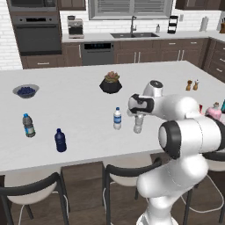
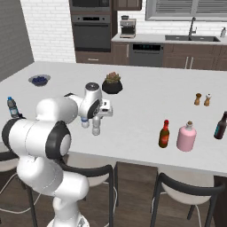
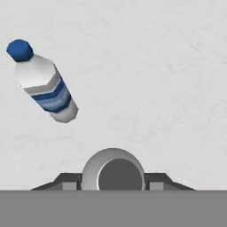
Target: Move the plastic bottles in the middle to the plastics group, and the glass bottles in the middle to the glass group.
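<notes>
Two plastic bottles mid-counter: plain greyish bottle (image 1: 138,125) upright straight beneath the gripper (image 1: 139,115), blue-label bottle (image 1: 117,118) upright just beside the greyish bottle, apart from it, on the side toward the plastics group. In the hand view, seen from above with the greyish bottle's round top (image 3: 113,170) between the two finger tips (image 3: 67,181), tips close against its outline on both sides. Cannot tell whether squeezing or merely flanking. Looks to be standing on the island counter (image 1: 79,105), base down.

Outward from the greyish bottle:
- Far toward the counter's left end in the left base view, well apart: dark navy bottle (image 1: 60,140) near the front edge, blue-capped grey bottle (image 1: 28,125) near it. Wide bare white counter between these and the greyish bottle.
- Toward the other end in the right base view, well apart: red-brown bottle (image 2: 164,134), then pink bottle (image 2: 186,136) just beside it, then dark teal-labelled bottle (image 2: 220,125) farther out by the picture's edge. Bare counter between the greyish bottle and the red-brown one.
- Behind the greyish bottle, toward the far edge: black potted plant (image 1: 110,83), near but apart.
- Farther back and to the left: bowl of blueberries (image 1: 26,91).
- Back and to the right: two small shakers (image 1: 192,85) side by side.
- In front of the greyish bottle: counter's front edge near, dark-framed stools (image 1: 33,193) below it.
</notes>
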You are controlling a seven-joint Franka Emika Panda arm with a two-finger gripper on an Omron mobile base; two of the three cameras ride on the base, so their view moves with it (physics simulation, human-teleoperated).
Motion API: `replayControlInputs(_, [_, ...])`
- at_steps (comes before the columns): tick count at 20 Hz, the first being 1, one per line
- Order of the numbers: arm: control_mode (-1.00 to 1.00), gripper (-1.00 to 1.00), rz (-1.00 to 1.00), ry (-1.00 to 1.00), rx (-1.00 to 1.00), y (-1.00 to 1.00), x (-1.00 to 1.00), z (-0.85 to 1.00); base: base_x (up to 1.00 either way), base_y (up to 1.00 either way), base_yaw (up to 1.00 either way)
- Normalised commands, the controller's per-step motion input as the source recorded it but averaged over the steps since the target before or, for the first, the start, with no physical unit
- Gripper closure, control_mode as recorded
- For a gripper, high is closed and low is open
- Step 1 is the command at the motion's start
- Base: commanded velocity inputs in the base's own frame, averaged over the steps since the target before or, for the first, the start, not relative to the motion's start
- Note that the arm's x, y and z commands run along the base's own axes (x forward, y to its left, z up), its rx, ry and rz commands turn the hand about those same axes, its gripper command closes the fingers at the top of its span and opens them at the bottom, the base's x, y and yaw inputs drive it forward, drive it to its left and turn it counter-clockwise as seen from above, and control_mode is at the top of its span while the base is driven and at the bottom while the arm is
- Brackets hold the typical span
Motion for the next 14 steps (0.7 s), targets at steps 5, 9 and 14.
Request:
replayControlInputs(5, [-1.0, 1.0, 0.08, -0.03, 0.04, 0.06, -0.98, 0.63, 0.0, 0.0, 0.0])
replayControlInputs(9, [-1.0, 1.0, 0.14, 0.0, 0.0, 0.57, -0.9, 0.46, 0.0, 0.0, 0.0])
replayControlInputs(14, [-1.0, 1.0, 0.17, 0.0, 0.0, 0.97, -0.67, 0.25, 0.0, 0.0, 0.0])
